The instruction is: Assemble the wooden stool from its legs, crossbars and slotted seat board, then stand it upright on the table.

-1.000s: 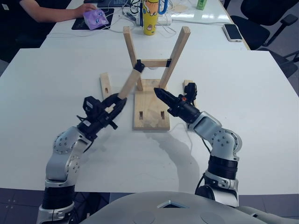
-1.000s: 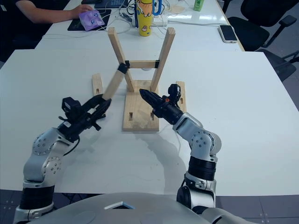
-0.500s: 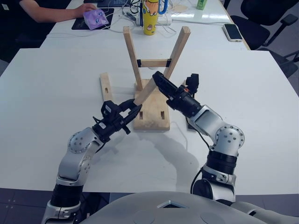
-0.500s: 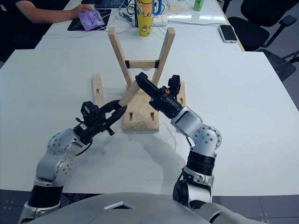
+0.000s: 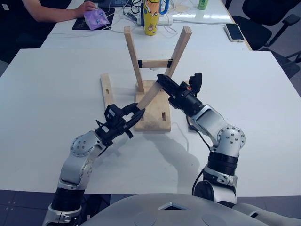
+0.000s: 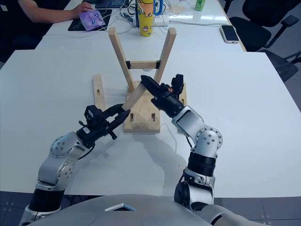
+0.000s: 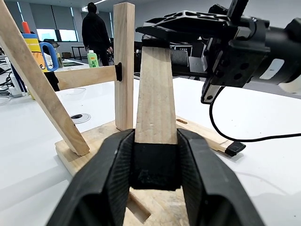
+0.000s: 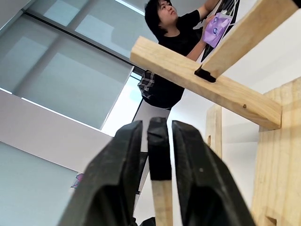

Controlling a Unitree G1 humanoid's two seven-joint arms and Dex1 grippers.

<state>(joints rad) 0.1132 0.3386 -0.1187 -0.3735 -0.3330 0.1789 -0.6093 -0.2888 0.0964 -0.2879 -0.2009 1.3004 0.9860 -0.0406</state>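
Lower and nearer the board (image 5: pixel 157 123) than a moment ago, the loose crossbar (image 5: pixel 149 96) is held slanted over it. Its low end is clamped by the left end effector (image 5: pixel 136 113) and the right end effector (image 5: pixel 161 80) is closing on its top end, likely so it can be steered into a slot. Two legs (image 5: pixel 133 56) and a crossbar (image 5: pixel 155 63) are already stood in the flat board on the bench (image 5: pixel 56 84). Every part is cut from pale, smooth, square wood, with black bits at the joins.

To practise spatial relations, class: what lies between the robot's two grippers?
A wooden bar spans the gap: left gripper shut on its lower end, right gripper closing on its upper, above the seat board. The left eye view shows this.
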